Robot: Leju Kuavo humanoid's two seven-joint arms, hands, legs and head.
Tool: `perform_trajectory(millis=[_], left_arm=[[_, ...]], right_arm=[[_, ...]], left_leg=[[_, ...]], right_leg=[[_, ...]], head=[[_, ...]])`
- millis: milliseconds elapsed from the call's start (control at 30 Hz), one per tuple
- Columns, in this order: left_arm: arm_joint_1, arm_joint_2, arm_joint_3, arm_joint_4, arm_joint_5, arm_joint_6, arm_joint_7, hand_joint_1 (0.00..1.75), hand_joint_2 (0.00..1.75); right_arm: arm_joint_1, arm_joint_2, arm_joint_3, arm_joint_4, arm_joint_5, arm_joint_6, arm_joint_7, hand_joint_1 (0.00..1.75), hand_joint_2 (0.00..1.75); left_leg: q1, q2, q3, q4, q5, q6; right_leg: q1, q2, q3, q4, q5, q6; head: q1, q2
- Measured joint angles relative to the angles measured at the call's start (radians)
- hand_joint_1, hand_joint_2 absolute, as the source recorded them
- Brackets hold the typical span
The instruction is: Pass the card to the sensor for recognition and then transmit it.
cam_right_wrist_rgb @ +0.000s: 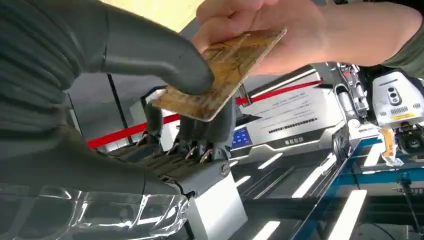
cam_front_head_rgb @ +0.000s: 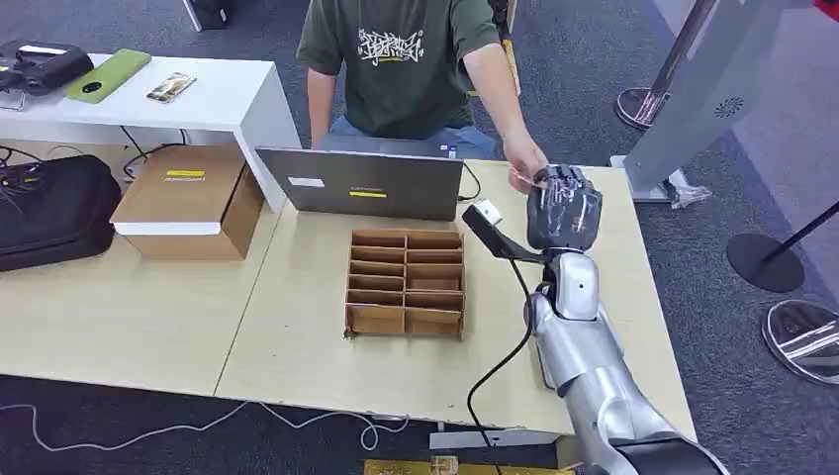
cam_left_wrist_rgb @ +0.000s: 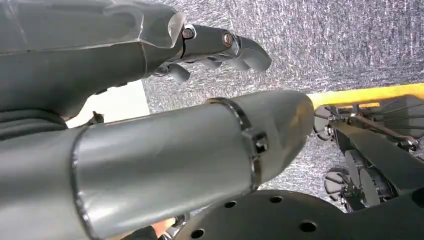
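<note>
My right hand (cam_front_head_rgb: pixel 564 208) is raised over the far right part of the wooden table (cam_front_head_rgb: pixel 297 346). In the right wrist view its thumb (cam_right_wrist_rgb: pixel 155 55) and fingers (cam_right_wrist_rgb: pixel 205 127) pinch one end of a worn yellowish card (cam_right_wrist_rgb: pixel 220 75). A person's hand (cam_right_wrist_rgb: pixel 260 25) grips the card's other end; in the head view that hand (cam_front_head_rgb: pixel 522 163) reaches in from behind the table and meets mine. My right wrist camera, a small white head on a black arm, sits just left of my right hand. My left hand (cam_left_wrist_rgb: pixel 150 100) hangs low above grey carpet, fingers apart, holding nothing.
A cardboard divider tray (cam_front_head_rgb: pixel 406 282) lies mid-table, with a grey laptop (cam_front_head_rgb: pixel 361 183) behind it. A cardboard box (cam_front_head_rgb: pixel 188 203) and a black bag (cam_front_head_rgb: pixel 49 208) sit to the left. A black cable (cam_front_head_rgb: pixel 495 366) runs from my right wrist camera over the table's front edge.
</note>
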Motion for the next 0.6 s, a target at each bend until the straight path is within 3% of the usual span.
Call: perform_trajectory(millis=[433, 600], left_arm=[[0.0, 0.0, -0.004, 0.0, 0.005, -0.002, 0.0, 0.0, 0.0], [0.0, -0.001, -0.005, 0.0, 0.021, -0.003, 0.0, 0.0, 0.0]], right_arm=[[-0.001, 0.003, -0.002, 0.002, -0.005, 0.0, 0.001, 1.75, 1.75], [-0.004, 0.02, -0.005, 0.013, -0.092, 0.006, -0.016, 1.75, 1.75]], left_leg=[[0.0, 0.0, 0.0, 0.0, 0.0, 0.0], [0.0, 0.0, 0.0, 0.0, 0.0, 0.0]], right_leg=[[0.0, 0.0, 0.0, 0.0, 0.0, 0.0], [0.0, 0.0, 0.0, 0.0, 0.0, 0.0]], head=[[0.0, 0.0], [0.0, 0.0]])
